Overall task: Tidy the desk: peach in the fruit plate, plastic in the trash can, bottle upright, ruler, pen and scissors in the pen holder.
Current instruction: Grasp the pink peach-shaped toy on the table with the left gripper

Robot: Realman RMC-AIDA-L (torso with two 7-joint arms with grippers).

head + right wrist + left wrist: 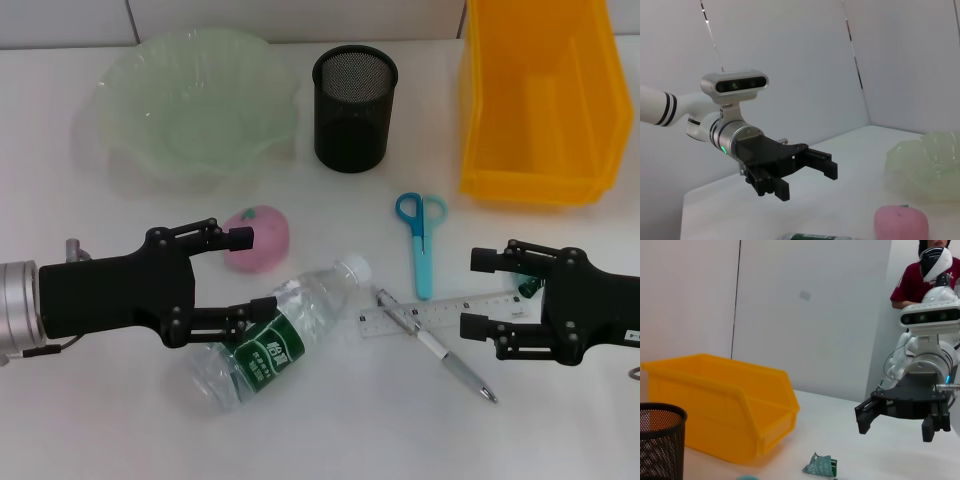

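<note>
- Head view: peach (257, 238) lies on the table just beyond the left gripper (245, 279), short of the fruit plate (200, 105); jaws spread, empty.
- Bottle (278, 336) lies toppled under the lower finger.
- Right gripper (478, 293) spread, empty; ruler (435, 313) and pen (437, 346) just off its tips, likely awaiting pickup.

Items on the bench (120, 430), by count: one peach (258, 238); one plastic bottle (283, 334), lying on its side; one pair of scissors (421, 239); one ruler (440, 314); one pen (436, 346); one crumpled plastic scrap (821, 465); one fruit plate (198, 105); one mesh pen holder (355, 108); one yellow bin (545, 100). Two claws: left claw (257, 278), right claw (478, 294).
</note>
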